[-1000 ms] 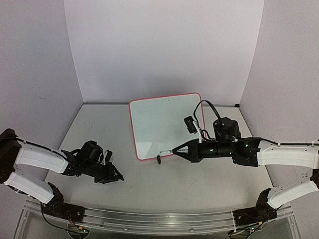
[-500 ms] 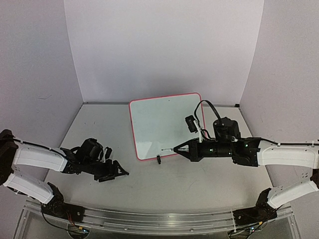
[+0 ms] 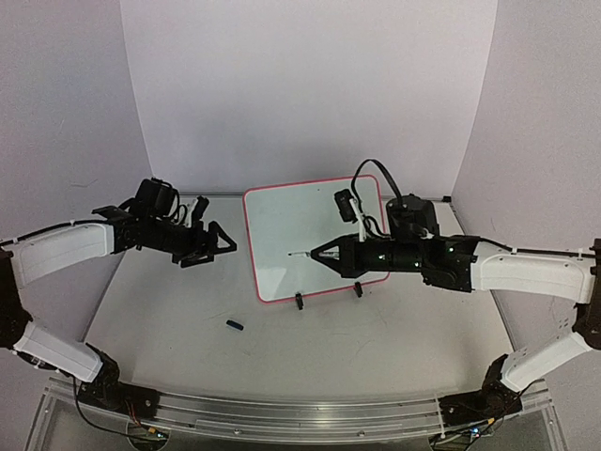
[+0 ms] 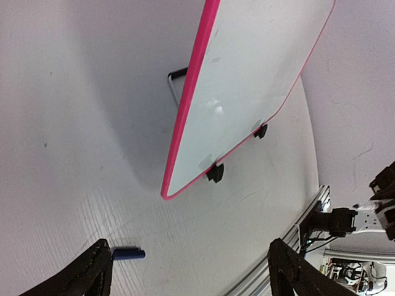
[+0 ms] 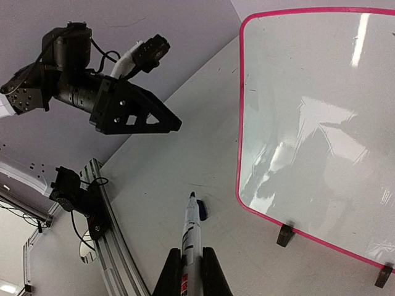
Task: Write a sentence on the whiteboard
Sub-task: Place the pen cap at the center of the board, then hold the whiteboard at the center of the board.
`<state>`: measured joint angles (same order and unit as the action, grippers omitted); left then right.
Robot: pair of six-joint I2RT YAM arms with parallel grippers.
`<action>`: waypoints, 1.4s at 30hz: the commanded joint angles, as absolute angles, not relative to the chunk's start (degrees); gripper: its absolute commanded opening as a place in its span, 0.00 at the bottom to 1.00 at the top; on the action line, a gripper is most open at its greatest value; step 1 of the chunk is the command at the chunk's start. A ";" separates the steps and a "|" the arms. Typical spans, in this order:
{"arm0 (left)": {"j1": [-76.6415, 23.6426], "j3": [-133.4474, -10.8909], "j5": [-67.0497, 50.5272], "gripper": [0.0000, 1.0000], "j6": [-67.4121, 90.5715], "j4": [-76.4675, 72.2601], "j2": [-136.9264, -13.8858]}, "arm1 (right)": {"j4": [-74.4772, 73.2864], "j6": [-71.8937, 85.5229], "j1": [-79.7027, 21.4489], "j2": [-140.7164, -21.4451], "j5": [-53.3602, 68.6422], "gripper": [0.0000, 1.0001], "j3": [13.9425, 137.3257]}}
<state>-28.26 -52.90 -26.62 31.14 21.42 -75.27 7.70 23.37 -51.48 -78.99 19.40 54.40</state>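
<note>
The whiteboard [image 3: 310, 235] stands tilted on two black clip feet at the table's middle, its pink-framed face blank; no sentence is in view. It also shows in the left wrist view as the whiteboard [image 4: 253, 80] and in the right wrist view as the whiteboard [image 5: 308, 123]. My right gripper [image 3: 319, 254] is shut on a white marker [image 5: 191, 231], uncapped, whose tip hovers in front of the board's lower left part. My left gripper [image 3: 223, 248] hangs open and empty in the air left of the board. Its blue cap [image 3: 235, 325] lies on the table below.
The cap [image 4: 128, 253] lies just by my left finger in the wrist view. A metal rail [image 3: 282, 413] runs along the near edge. Grey walls close the back and sides. A wire stand [image 4: 174, 83] props the board from behind.
My left gripper opened, left the blue cap on the table, and rose up and back to the board's left. My right gripper lifted the marker up and left, over the board's face.
</note>
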 commanded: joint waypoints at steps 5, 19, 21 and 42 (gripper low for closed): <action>-19.28 -71.97 -51.04 0.86 16.69 20.75 -90.84 | 7.88 22.72 -47.94 -89.94 23.23 0.00 67.40; -17.59 -85.07 -53.71 0.67 5.93 20.62 -105.36 | 9.68 23.54 -44.82 -106.60 27.37 0.00 84.07; -17.59 -86.02 -54.35 0.61 5.00 20.86 -106.38 | 9.93 23.58 -44.84 -108.06 27.33 0.00 85.40; -17.67 -86.57 -57.68 0.10 0.97 20.35 -108.79 | 12.30 24.08 -44.47 -113.12 23.75 0.00 91.22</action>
<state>-17.67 -84.42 -55.67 2.72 21.04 -108.84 10.01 23.67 -44.80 -111.54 24.91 87.92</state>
